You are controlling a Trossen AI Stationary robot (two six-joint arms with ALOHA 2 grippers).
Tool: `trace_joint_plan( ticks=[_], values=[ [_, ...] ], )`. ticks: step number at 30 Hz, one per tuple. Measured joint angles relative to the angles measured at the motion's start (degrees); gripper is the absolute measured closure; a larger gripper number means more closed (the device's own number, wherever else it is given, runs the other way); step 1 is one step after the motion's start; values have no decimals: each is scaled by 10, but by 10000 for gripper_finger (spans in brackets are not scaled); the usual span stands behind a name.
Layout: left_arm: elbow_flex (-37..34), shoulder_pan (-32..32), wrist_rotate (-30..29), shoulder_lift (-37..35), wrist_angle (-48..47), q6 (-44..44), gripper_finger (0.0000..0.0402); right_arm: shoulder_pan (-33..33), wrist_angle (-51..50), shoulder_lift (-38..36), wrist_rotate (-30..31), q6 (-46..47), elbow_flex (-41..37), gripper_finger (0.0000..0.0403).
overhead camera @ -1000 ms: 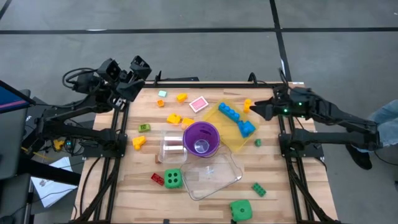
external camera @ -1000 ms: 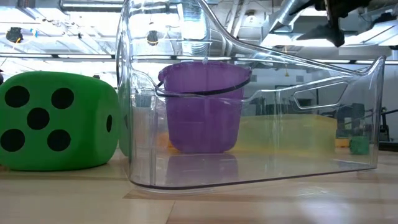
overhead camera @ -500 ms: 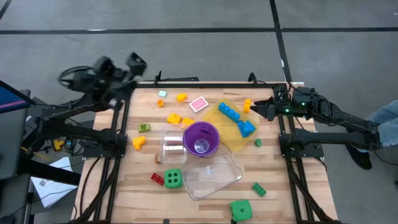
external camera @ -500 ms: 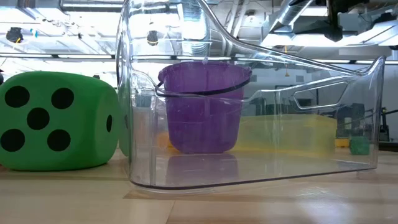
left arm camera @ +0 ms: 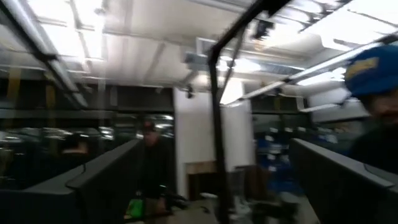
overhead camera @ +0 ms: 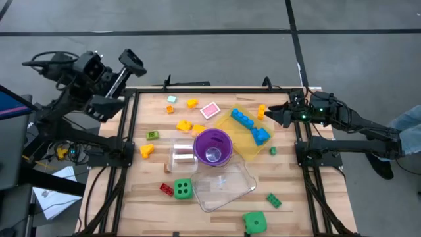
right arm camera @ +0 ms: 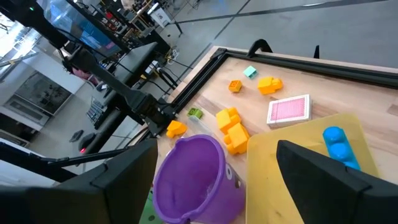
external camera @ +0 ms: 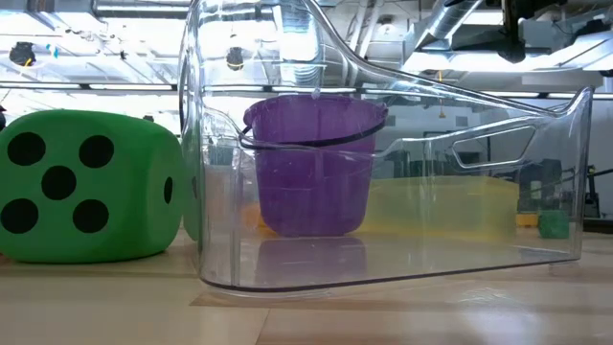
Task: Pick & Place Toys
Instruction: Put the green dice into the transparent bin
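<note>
Across the counter (overhead camera: 217, 112), light rigid bricks (overhead camera: 185, 125) suit side grips; left tool (overhead camera: 113, 78), upper left, and right tool (overhead camera: 276, 116) gape empty.

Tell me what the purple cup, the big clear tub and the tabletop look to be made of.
Purple cup: likely plastic, smooth and slightly see-through in the low view.
Clear tub: transparent hard plastic, glossy; the room shows through its walls.
Tabletop: wood, pale planks with visible grain and seams, matte finish.
</note>
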Motion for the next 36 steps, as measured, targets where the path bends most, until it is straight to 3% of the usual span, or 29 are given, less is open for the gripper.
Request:
trace_joint_plan(
  ticks=[8, 16, 23, 29, 36],
  values=[
    [71, -49, 9, 19, -153, -10, 13, 0, 3, 0, 0, 5, 0, 82],
    [121, -125, -31, 37, -294, 20, 15, 30, 3, 0, 0, 20, 0, 82],
    [173, -259, -179, 69, -445, 21, 18, 72, 2, 0, 2, 37, 0, 82],
    [196, -386, -359, 121, -476, -2, 35, 95, 4, -1, -2, 46, 0, 82],
    [210, -447, -488, 177, -495, -78, 41, 117, 10, -24, -23, 46, 0, 82]
  ],
)
